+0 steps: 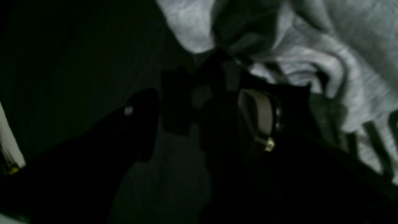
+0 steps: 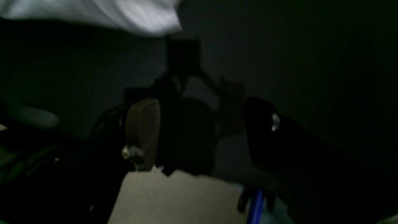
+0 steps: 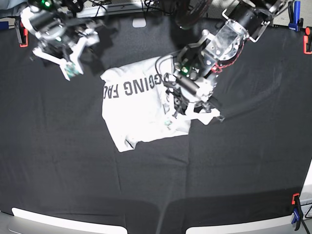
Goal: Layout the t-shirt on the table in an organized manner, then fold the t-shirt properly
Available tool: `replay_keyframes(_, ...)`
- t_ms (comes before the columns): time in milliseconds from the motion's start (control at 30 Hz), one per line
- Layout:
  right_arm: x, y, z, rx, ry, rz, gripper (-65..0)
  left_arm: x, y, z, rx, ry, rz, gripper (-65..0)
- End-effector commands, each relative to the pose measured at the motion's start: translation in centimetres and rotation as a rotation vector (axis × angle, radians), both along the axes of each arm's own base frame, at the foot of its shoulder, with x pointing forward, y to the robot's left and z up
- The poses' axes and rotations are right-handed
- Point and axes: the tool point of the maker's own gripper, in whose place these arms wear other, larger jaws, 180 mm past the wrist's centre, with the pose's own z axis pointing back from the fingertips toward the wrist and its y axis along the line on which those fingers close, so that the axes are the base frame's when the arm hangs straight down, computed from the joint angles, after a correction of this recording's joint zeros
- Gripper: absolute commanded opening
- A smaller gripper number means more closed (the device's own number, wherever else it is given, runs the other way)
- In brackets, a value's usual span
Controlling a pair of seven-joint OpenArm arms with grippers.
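Meanwhile, t-shirt roughly folded on table.

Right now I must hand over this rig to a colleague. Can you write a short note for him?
Left gripper: open, empty, hanging over the right edge of the t-shirt as the base view shows it.
Right gripper: open, empty, over bare cloth beyond the shirt's other side, near the far corner of the table.
T-shirt: a roughly folded packet near the middle of the table, part of its dark lettering showing.
Done: the shirt is folded, if not very neatly.
Left: just draw the arms back.
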Motion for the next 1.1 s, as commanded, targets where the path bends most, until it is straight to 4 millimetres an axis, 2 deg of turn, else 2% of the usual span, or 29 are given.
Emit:
replay_keyframes(0, -0.1, -0.4, 0.6, -0.008, -0.019, -0.001, -23.5, 0.7, 0.3, 1.2, -0.026, -0.036, 0.034, -27.9)
replay_keyframes(100, -1.7, -1.6, 0.2, -0.032, 0.022, -0.033, -23.5, -0.2, 2.0, 1.1, -0.097, -0.008, 0.091, -27.9)
replay_keyframes(233, -4.4, -2.0, -0.7, -0.041, 0.101, -0.040, -23.5, -2.4, 5.9, 1.2, -0.161, 0.019, 0.152, -27.9)
replay_keyframes(400, -8.5, -2.0, -1.7, -0.044, 0.219, -0.037, -23.5, -7.4, 10.5, 1.8, -0.158, 0.048, 0.195, -27.9)
replay_keyframes(567, -12.7, -2.1, -2.3, -0.053, 0.344, -0.037, -23.5, -13.0, 13.1, 3.2, -0.124, 0.084, 0.204, -27.9)
replay_keyframes(733, -15.6, -2.0, -2.4, -0.051, 0.424, -0.034, -23.5, -18.3, 15.6, 2.1, -0.058, 0.195, 0.231, -27.9)
replay_keyframes(867, -17.1, -1.8, -2.4, -0.042, 0.467, -0.030, -23.5, -22.4, 15.9, 1.1, -0.054, 0.274, 0.233, -27.9)
replay_keyframes(967, -18.8, -0.4, -2.9, 0.034, 0.527, 0.013, -23.5, -25.9, 14.9, 0.2, -0.109, 0.348, 0.217, -27.9)
replay_keyframes(1067, -21.1, 0.4, -4.3, 0.096, 0.612, 0.006, -23.5, -30.4, 13.8, -1.6, -0.171, 0.484, 0.175, -27.9)
